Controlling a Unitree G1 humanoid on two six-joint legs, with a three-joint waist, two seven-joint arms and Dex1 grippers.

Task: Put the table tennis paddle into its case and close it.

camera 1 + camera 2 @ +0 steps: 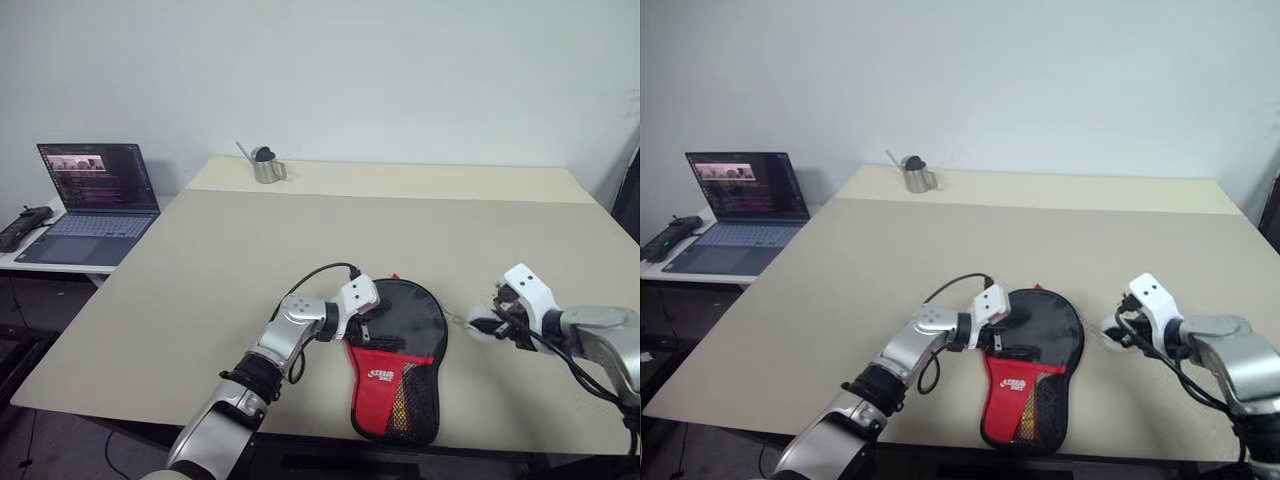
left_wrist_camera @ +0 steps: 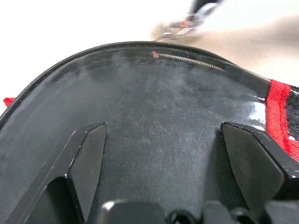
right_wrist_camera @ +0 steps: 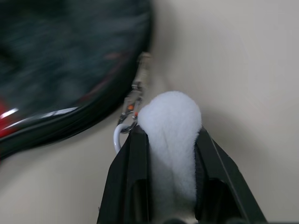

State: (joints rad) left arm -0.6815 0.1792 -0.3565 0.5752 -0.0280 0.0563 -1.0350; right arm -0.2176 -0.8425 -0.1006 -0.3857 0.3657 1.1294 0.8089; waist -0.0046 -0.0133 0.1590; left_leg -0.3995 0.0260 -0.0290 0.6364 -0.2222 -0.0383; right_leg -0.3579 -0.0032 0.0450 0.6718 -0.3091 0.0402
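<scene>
The case [image 1: 410, 315] lies flat near the table's front edge, its black round part away from me and its red logo panel [image 1: 378, 375] and mesh pocket toward me. The table tennis paddle is hidden from view. My left gripper [image 1: 375, 335] rests over the left side of the case's round part, open, with both fingers [image 2: 88, 158] spread above the black fabric. Just right of the case, my right gripper [image 1: 482, 326] is shut on the white fluffy ball [image 3: 170, 112]. A metal clip [image 3: 131, 105] links the ball to the case's edge.
A metal cup [image 1: 268, 168] holding a dark object stands at the table's far left. An open laptop [image 1: 95, 200] and a black device [image 1: 22, 226] sit on a lower side table to the left. The case lies close to the table's front edge [image 1: 300, 425].
</scene>
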